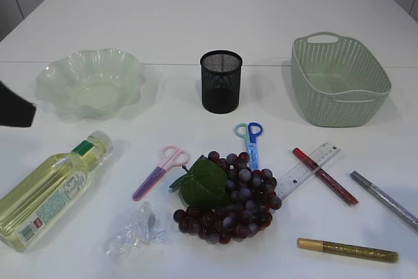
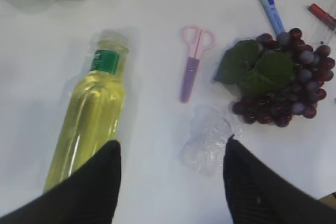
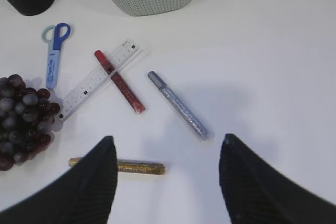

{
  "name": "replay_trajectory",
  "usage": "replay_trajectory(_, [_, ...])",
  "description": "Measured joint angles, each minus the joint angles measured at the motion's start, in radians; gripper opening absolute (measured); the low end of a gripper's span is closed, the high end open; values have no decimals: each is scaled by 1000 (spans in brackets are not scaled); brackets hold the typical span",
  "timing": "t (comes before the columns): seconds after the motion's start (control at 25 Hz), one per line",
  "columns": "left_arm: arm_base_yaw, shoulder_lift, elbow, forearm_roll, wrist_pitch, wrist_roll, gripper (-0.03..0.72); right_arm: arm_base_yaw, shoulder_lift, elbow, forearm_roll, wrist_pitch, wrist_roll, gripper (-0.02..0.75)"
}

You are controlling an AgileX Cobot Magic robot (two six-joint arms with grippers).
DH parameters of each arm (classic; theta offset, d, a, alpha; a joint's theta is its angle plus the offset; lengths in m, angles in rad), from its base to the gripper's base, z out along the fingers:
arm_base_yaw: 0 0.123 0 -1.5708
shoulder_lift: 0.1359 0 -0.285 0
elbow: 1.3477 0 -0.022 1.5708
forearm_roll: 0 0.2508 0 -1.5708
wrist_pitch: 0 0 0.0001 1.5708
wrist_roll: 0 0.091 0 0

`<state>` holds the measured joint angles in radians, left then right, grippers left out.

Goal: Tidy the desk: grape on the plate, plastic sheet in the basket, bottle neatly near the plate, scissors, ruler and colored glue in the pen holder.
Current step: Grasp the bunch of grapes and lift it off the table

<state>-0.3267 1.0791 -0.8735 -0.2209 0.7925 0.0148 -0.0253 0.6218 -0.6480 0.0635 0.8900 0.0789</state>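
**Cluttered desk, both grippers spread and empty**

In the exterior view only a dark sliver of the left arm shows at the frame edge, and the right arm is out of frame; each wrist view cuts its fingers off at the bottom; the ruler's markings are too small to read.

Counted: 1 bottle, 1 grape bunch, 1 plastic sheet, 2 scissors, pink and blue, 1 ruler, 3 glue pens, red, silver and gold; all lie on the white table, none put away yet; the red pen crosses the ruler.

The plate is pale green, translucent, wavy-rimmed; the pen holder is black mesh, cylindrical; the basket is green woven-look plastic; the sheet is crumpled and clear.

The left gripper hangs wide apart above bottle and sheet, gripping nothing; the right gripper hangs equally spread above the pens, also bare.
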Motion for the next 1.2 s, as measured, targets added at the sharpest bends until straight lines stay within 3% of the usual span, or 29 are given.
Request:
replay_trajectory(0.36, [-182, 305, -264, -38, 31, 4, 453, 0, 131, -9, -19, 18, 1, 484])
replay_trajectory(0.56, [-274, 437, -333, -43, -18, -90, 453, 0, 186, -9, -21, 18, 1, 484])
replay_trajectory(1.2, [-388, 792, -515, -45, -118, -484, 453, 0, 187, -11, -28, 18, 1, 484])
